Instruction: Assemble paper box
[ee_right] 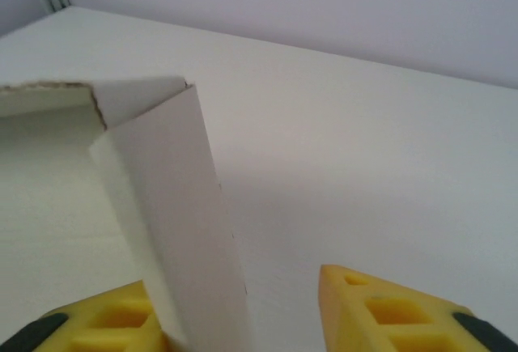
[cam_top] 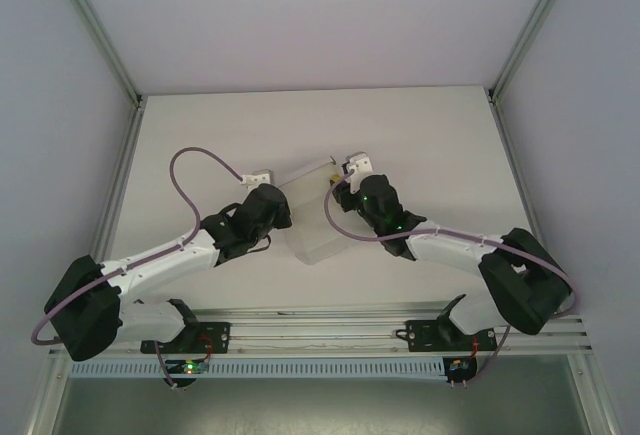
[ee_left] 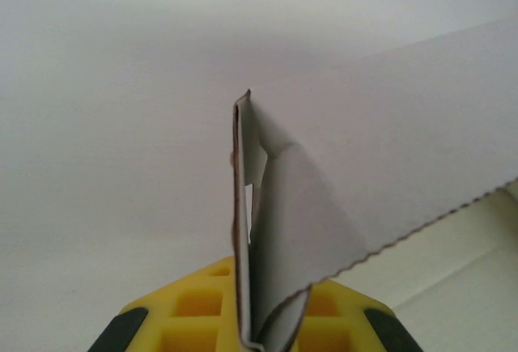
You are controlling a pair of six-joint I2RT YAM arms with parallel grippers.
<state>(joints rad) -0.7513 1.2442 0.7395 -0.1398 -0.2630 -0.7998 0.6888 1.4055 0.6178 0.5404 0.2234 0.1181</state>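
Observation:
The paper box point(cam_top: 315, 220) is a white card sheet, partly folded, held up over the table between my two arms. My left gripper point(cam_top: 280, 195) holds its left edge. In the left wrist view the yellow fingers point(ee_left: 194, 303) are shut on a doubled fold of the paper box point(ee_left: 364, 166), which stands on edge and spreads out to the right. My right gripper point(cam_top: 338, 180) is at the sheet's right edge. In the right wrist view that gripper point(ee_right: 243, 287) is open, and a raised flap of the paper box point(ee_right: 170, 206) leans against its left finger point(ee_right: 113, 315). The right finger point(ee_right: 380, 311) stands apart from the card.
The white table point(cam_top: 420, 135) is walled by pale panels with aluminium posts at the back corners. A purple cable point(cam_top: 195, 170) loops above the left arm. The mounting rail point(cam_top: 320, 335) runs along the near edge.

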